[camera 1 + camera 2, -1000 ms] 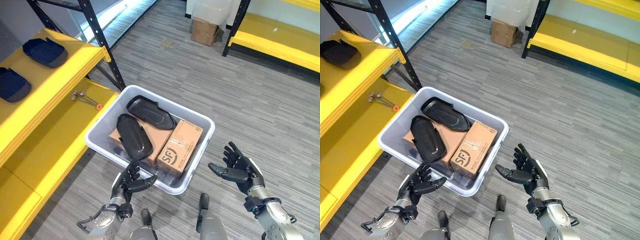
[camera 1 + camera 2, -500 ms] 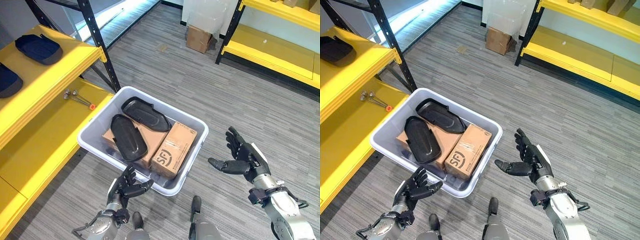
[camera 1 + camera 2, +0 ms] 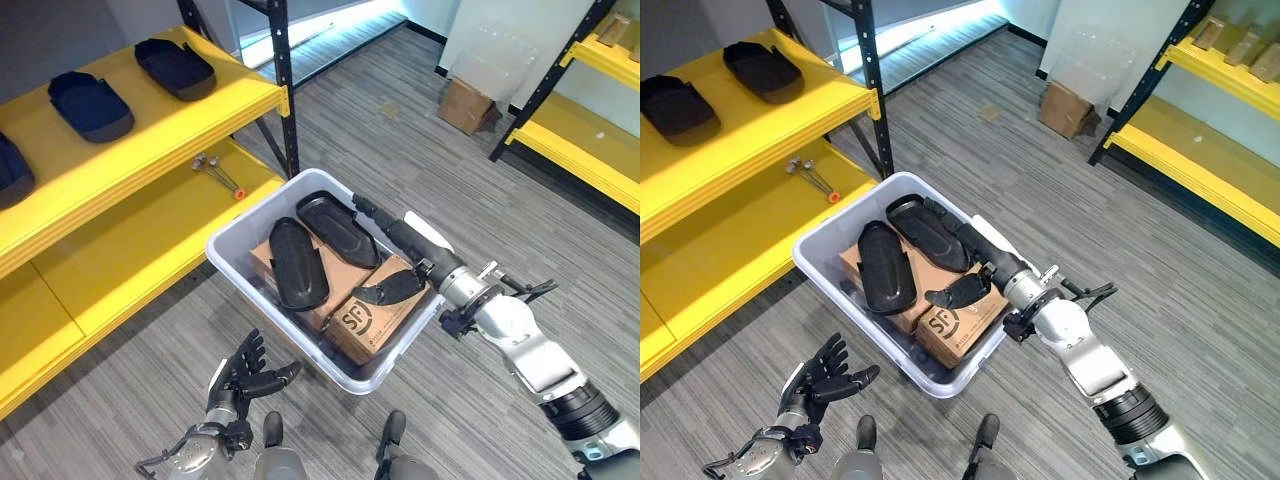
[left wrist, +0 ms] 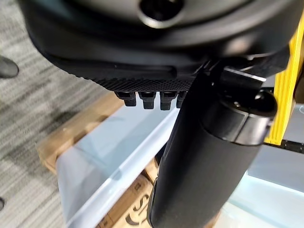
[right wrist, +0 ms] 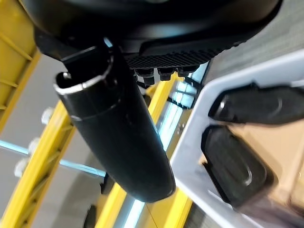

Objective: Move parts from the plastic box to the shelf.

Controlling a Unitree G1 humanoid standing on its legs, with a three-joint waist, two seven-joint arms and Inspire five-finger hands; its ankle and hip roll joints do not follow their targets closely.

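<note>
My left hand (image 3: pixel 238 374) hangs low, nearest to me, above the grey floor (image 3: pixel 130 370), with its fingers spread and straight and nothing in them; the near corner of the plastic box (image 3: pixel 228 268) lies just beyond those fingertips. My right hand (image 3: pixel 400 240) reaches in over the box from its right rim, fingers (image 3: pixel 940 221) extended straight and held apart, thumb (image 3: pixel 958 293) splayed toward me, gripping nothing. Directly under the thumb sits a cardboard carton (image 3: pixel 375 315) with printing on its side. The extended fingers lie over one black moulded part (image 3: pixel 335 226) at the far side of the box; whether they touch it cannot be determined. Just to the left of my fingers a second black part (image 3: pixel 296 263) rests tilted on a flat brown carton (image 3: pixel 853 264). Past the box on my left stands the yellow shelf (image 3: pixel 150 120): its lower level carries loose metal tools (image 3: pixel 218 173), one with an orange tip. Its upper level carries three dark parts (image 3: pixel 175 66) in a row. Farther off, a brown cardboard box (image 3: pixel 467 104) stands on the floor beside a second yellow rack (image 3: pixel 570 150).
</note>
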